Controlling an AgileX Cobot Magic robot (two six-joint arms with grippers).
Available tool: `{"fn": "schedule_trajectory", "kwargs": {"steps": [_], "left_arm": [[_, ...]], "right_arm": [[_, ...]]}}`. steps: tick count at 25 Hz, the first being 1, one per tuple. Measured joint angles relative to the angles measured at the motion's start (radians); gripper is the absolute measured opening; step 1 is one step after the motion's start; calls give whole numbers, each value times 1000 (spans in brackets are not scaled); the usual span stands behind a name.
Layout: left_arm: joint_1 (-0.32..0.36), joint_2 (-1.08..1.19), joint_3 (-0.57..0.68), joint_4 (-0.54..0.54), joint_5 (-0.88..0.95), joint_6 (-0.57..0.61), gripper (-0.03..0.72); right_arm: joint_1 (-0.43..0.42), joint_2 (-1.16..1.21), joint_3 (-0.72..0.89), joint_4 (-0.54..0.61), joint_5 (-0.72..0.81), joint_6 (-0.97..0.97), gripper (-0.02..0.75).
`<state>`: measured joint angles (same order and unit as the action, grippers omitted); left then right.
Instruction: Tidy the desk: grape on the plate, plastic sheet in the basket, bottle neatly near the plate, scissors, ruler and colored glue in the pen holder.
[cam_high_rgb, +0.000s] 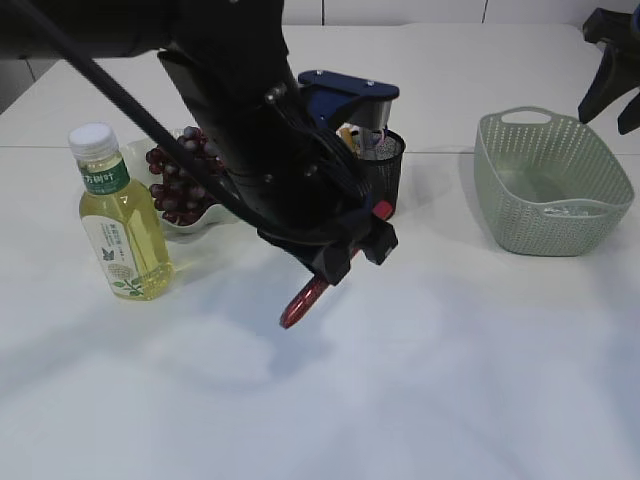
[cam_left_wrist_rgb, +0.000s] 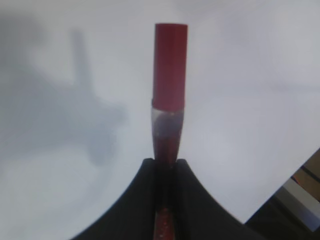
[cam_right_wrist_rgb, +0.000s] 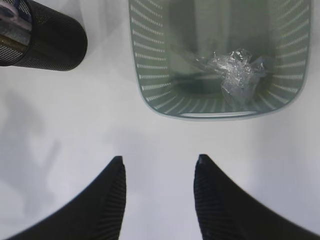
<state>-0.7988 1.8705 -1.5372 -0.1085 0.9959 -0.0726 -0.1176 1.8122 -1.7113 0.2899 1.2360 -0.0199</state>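
Observation:
My left gripper (cam_high_rgb: 345, 258) is shut on the colored glue (cam_high_rgb: 303, 302), a red-capped tube hanging tilted a little above the table. The left wrist view shows the glue (cam_left_wrist_rgb: 169, 75) sticking out past the closed fingertips (cam_left_wrist_rgb: 150, 167). Behind the arm stands the black mesh pen holder (cam_high_rgb: 388, 168) with some things in it; I cannot tell scissors or ruler among them. Grapes (cam_high_rgb: 178, 185) lie on the white plate (cam_high_rgb: 138, 156), and the bottle (cam_high_rgb: 120, 215) stands upright just in front of it. The plastic sheet (cam_right_wrist_rgb: 237, 75) lies in the green basket (cam_right_wrist_rgb: 150, 75). My right gripper (cam_right_wrist_rgb: 159, 160) is open and empty.
The basket (cam_high_rgb: 553, 185) stands at the right of the table, with my right arm (cam_high_rgb: 610, 65) above its far corner. The pen holder (cam_right_wrist_rgb: 47, 42) shows at the top left of the right wrist view. Bare white table spreads across the front.

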Motion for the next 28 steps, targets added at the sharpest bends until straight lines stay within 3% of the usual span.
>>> {"fn": "schedule_trajectory", "kwargs": {"steps": [7,13,23,28], "left_arm": [[13,-64,173,21,-275,3,43],[32,-74,332,38,-715,5,43],[92,3,345,85,-1406,5,43],[119,84,345,85,-1617,5,43]], "right_arm": [[0,0,0,-4,0,-1,364],[0,0,0,-4,0,-2,364],[0,0,0,-29,0,-5,364],[0,0,0,-47,0,-5,364]]}}
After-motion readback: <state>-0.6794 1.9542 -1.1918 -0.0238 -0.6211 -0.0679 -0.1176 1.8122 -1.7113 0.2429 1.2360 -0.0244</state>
